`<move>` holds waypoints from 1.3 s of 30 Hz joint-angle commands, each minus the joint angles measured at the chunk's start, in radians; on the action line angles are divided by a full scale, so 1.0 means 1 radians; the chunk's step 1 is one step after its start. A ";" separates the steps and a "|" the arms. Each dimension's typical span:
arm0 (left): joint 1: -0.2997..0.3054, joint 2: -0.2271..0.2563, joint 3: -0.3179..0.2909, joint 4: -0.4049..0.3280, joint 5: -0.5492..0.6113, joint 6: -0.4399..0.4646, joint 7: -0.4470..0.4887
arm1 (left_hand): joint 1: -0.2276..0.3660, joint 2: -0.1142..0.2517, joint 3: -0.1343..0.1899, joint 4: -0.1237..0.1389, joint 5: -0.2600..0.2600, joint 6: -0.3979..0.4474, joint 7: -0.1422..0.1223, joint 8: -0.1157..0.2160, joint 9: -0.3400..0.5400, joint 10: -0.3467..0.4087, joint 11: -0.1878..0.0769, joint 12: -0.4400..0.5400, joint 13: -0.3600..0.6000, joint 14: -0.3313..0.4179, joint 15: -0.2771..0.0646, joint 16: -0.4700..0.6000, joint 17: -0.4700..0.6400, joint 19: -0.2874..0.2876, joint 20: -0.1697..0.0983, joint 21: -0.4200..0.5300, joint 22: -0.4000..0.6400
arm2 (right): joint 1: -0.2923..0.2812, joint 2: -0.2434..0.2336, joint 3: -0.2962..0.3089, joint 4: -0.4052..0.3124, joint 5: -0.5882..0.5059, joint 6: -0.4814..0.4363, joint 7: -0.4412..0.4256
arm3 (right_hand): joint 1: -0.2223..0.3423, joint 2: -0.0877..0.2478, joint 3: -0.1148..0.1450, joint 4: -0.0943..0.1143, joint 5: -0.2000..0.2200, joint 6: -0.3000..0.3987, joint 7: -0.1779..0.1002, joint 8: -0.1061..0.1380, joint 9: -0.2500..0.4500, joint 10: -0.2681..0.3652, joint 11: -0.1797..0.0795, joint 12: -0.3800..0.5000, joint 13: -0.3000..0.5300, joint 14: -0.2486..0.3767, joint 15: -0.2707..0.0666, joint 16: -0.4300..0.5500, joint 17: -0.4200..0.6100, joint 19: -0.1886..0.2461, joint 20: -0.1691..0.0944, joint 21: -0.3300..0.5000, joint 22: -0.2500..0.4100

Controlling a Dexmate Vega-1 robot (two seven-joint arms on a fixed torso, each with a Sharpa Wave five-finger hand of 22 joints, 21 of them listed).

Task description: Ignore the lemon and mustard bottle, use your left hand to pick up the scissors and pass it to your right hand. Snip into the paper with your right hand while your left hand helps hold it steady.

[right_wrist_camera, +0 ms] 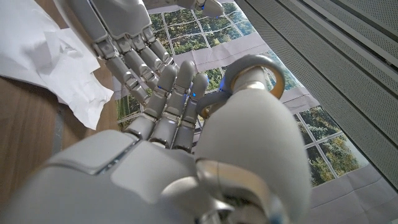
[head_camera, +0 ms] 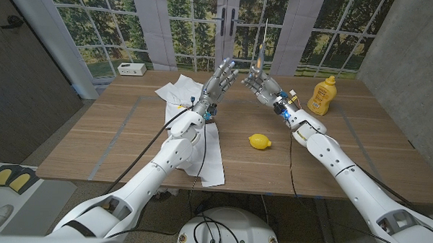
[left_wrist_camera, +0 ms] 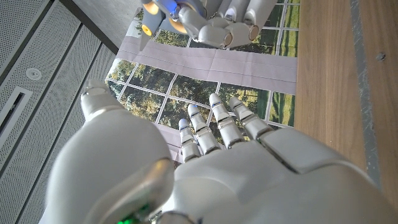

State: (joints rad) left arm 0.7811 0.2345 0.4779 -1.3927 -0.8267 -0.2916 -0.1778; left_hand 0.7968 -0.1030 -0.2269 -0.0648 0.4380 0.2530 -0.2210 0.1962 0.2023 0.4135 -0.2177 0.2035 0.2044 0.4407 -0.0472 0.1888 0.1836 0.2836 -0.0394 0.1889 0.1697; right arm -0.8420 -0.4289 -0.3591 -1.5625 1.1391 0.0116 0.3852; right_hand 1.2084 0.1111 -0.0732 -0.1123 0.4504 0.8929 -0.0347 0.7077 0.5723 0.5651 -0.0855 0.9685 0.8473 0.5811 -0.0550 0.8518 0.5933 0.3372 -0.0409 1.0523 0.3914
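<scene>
Scissors [head_camera: 261, 52], grey metal blades with orange-yellow handle loops: held upright in the air above the far middle of the table, blades pointing up. The right hand [head_camera: 265, 86] grips them at the handles; in the right wrist view the thumb passes through one orange-rimmed loop [right_wrist_camera: 254, 73] and the fingers [right_wrist_camera: 177, 99] close in beside it.

Left hand [head_camera: 219, 80]: raised just left of the right hand, fingers spread and stretched toward it, holding nothing. Fingertips of the two hands are close; contact cannot be judged from the head view. In the left wrist view the left hand's fingers [left_wrist_camera: 221, 121] are straight and apart, with the right hand's curled fingers [left_wrist_camera: 214, 28] just beyond them.

White sheet of paper [head_camera: 205, 143]: lies on the wooden table [head_camera: 115, 132] under the left forearm, running from the far middle to the near edge, where it overhangs. Its far end is crumpled and lifted [head_camera: 176, 89]. Neither hand touches it.

Yellow lemon [head_camera: 259, 142]: on the table, right of the paper, near the middle, apart from both arms.

Yellow mustard bottle [head_camera: 321, 95]: upright at the far right of the table, beyond the right forearm.

Small white box [head_camera: 132, 69]: on the table's far left corner, by the window backdrop.
</scene>
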 commanded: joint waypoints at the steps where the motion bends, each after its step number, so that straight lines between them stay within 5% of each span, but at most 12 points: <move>1: 0.011 0.008 0.006 -0.019 0.008 0.006 0.012 | 0.001 0.008 -0.011 0.001 0.004 0.005 0.001 0.006 0.003 0.008 0.005 0.006 0.004 0.007 -0.168 0.006 0.002 0.004 -0.073 0.004 0.005 | -0.008 0.046 0.016 0.050 0.065 -0.009 0.080 | -0.002 0.018 -0.001 0.008 0.011 0.019 -0.007 0.000 -0.013 -0.089 -0.019 -0.034 -0.024 -0.027 -0.170 -0.016 -0.004 -0.018 -0.042 0.011 -0.008; 12: 0.015 0.011 0.007 -0.026 0.007 0.007 0.016 | 0.005 0.012 -0.013 0.000 0.005 0.013 0.001 0.010 0.003 0.011 0.005 0.007 0.003 0.010 -0.169 0.006 0.002 0.007 -0.074 0.005 0.005 | -0.002 0.035 0.014 0.054 0.029 0.014 0.118 | -0.053 -0.001 -0.025 0.030 0.046 0.006 0.008 -0.018 -0.060 -0.181 0.045 -0.202 -0.158 -0.142 -0.165 -0.156 -0.110 -0.092 0.001 0.005 -0.083; 15: 0.016 0.010 0.007 -0.026 0.007 0.007 0.017 | 0.006 0.013 -0.013 0.000 0.006 0.016 0.001 0.011 0.003 0.012 0.005 0.007 0.003 0.011 -0.169 0.007 0.002 0.007 -0.075 0.005 0.005 | 0.004 0.032 0.011 0.062 0.025 0.013 0.138 | -0.065 0.003 -0.029 0.036 0.062 -0.045 0.016 -0.064 -0.101 -0.204 0.062 -0.265 -0.210 -0.206 -0.143 -0.231 -0.159 -0.119 0.021 -0.007 -0.125; 21: 0.015 0.009 0.008 -0.023 0.005 0.009 0.016 | 0.009 0.016 -0.014 0.000 0.006 0.024 0.001 0.014 0.003 0.015 0.005 0.009 0.003 0.013 -0.169 0.007 0.002 0.008 -0.074 0.005 0.005 | 0.008 0.028 0.009 0.062 0.017 0.012 0.144 | -0.067 0.014 -0.028 0.038 0.070 -0.034 0.013 -0.088 -0.140 -0.223 0.069 -0.319 -0.262 -0.263 -0.121 -0.299 -0.199 -0.171 0.053 -0.031 -0.170; 26: 0.015 0.010 0.008 -0.023 0.005 0.010 0.016 | 0.010 0.017 -0.015 0.000 0.007 0.028 0.001 0.015 0.003 0.017 0.005 0.009 0.003 0.015 -0.169 0.008 0.002 0.009 -0.074 0.005 0.005 | 0.011 0.017 0.005 0.053 0.001 0.011 0.139 | -0.062 0.021 -0.024 0.035 0.070 0.041 0.000 -0.060 -0.142 -0.214 0.070 -0.342 -0.292 -0.266 -0.114 -0.320 -0.216 -0.179 0.060 -0.037 -0.189; 39: 0.019 0.013 0.008 -0.031 0.002 0.016 0.020 | 0.014 0.023 -0.017 0.000 0.008 0.047 0.001 0.021 0.003 0.022 0.005 0.011 0.003 0.023 -0.169 0.010 0.002 0.013 -0.074 0.006 0.005 | 0.013 0.009 -0.001 0.044 -0.018 0.017 0.129 | -0.026 0.039 0.006 0.014 0.036 0.056 0.020 -0.023 -0.113 -0.150 0.068 -0.367 -0.346 -0.220 -0.109 -0.336 -0.244 -0.166 0.057 -0.031 -0.203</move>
State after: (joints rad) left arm 0.7963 0.2442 0.4854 -1.4173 -0.8218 -0.2807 -0.1612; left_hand 0.8071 -0.0928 -0.2351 -0.0648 0.4380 0.2896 -0.2214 0.2110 0.2023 0.4297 -0.2124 0.2073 0.2046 0.4524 -0.0464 0.1927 0.1835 0.2836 -0.0394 0.1887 0.1697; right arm -0.8318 -0.4114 -0.3542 -1.5084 1.1374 0.0260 0.5205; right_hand 1.1626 0.1439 -0.0745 -0.0956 0.4942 0.9431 -0.0159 0.6770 0.4573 0.3972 -0.0128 0.6038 0.5060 0.3539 -0.0411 0.5203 0.3513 0.1700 0.0161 1.0170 0.1872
